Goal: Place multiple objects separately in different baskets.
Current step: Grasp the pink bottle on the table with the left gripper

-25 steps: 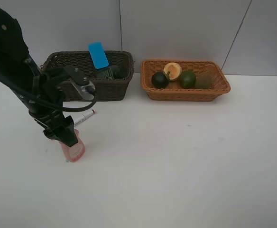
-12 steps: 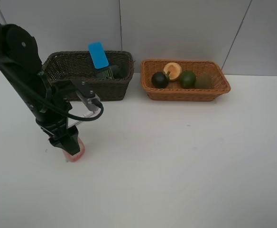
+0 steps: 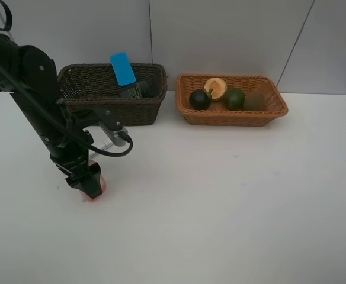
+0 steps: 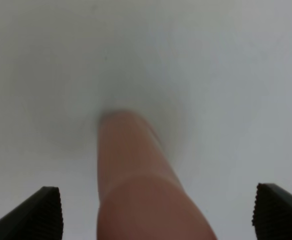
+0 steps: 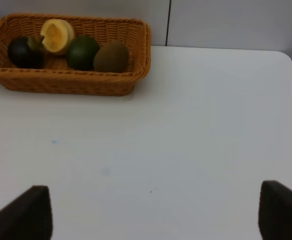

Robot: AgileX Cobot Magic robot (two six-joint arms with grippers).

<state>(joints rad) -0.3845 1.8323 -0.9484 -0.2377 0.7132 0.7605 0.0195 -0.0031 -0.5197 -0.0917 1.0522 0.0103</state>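
End effector (image 3: 88,187) dropped astride bottle (image 4: 136,190) — dark basket (image 3: 111,107) behind.

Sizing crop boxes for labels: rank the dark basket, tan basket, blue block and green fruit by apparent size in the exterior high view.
1. dark basket and tan basket: too alike to rank.
2. blue block.
3. green fruit.

Left arm (image 3: 39,100): matte black, tubular links, rounded joint housings.
Black cable (image 3: 111,155): thin, looped beside the wrist.
Silver-grey metal bracket (image 3: 117,136): small, angular, mounted at the wrist.
Left gripper (image 3: 89,184): black; fingertips (image 4: 46,212) dark, with finely ribbed edges.
Right gripper (image 5: 153,217): fingertips (image 5: 28,215) dark, blunt, blurred.
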